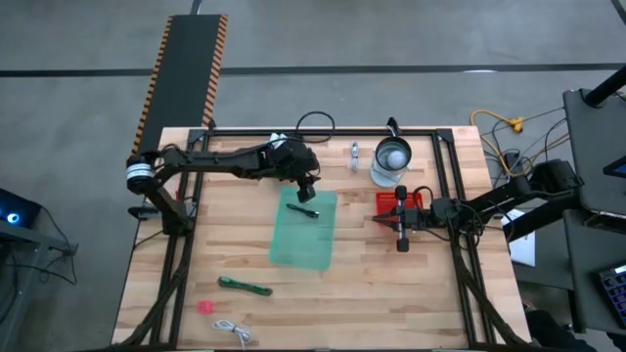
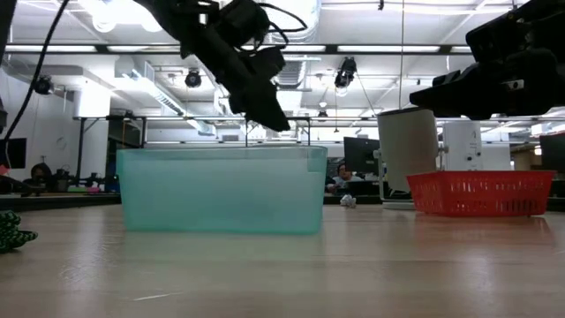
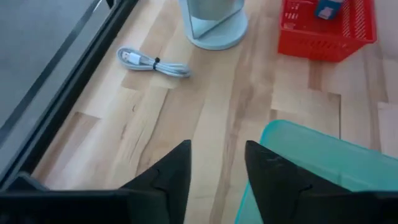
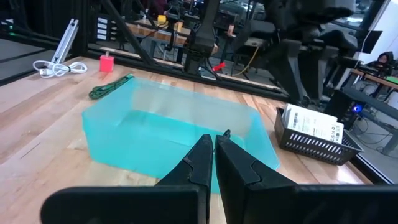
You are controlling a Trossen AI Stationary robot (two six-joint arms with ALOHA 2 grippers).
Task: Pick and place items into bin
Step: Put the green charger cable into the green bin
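- Bin [image 1: 304, 230]: translucent teal tub, standing mid-table [image 1: 391, 293]; a black pen [image 1: 303, 210] lies inside, toward the far end.
- Left pincer [image 1: 307, 191]: hovers over the bin's far end, above the rim in the low view; fingers [image 3: 168, 174] parted with a moderate gap, nothing between them.
- Right pincer [image 1: 401, 235]: at the table's right side, just in front of the red basket [image 1: 403, 202]; fingers [image 4: 198, 163] pressed together, holding nothing.
- Green bundled cord: on the table in front of the bin, toward the near left.
- Pink bit [image 1: 204, 307]: near the front-left corner, beside the green cord.
- White coiled cable [image 1: 233, 331]: at the table's front edge.
- Second white cable [image 3: 152, 62]: by the far edge, near the glass jug [image 1: 391, 161].
- Red basket: holds a small blue-and-white item [image 3: 326, 9].
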